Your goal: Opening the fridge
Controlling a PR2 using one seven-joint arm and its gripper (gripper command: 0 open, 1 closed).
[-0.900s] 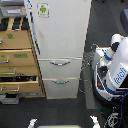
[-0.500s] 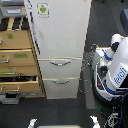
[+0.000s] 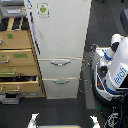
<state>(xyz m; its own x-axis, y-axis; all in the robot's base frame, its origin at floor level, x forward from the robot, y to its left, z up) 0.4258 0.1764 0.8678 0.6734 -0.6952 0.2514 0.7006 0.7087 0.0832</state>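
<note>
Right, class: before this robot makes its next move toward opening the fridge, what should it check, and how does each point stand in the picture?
1. Fridge upper door shut: ok, it looks closed.
2. Long door handle in view: ok, on the door's edge toward the exterior view's left.
3. Two lower fridge drawers shut: ok.
4. Wooden cabinet drawers pushed in: not ok, the lower ones look pulled out.
5. Gripper open and near the handle: cannot tell, the gripper only partly shows.
6. Robot placed by the fridge: ok, at the exterior view's right.

The fridge [image 3: 59,45] is cut off by the top edge; the robot [image 3: 114,70] by the right edge; the cabinet [image 3: 19,62] by the left; the gripper by the bottom; the sticker [image 3: 43,9] is too blurred to read.
</note>
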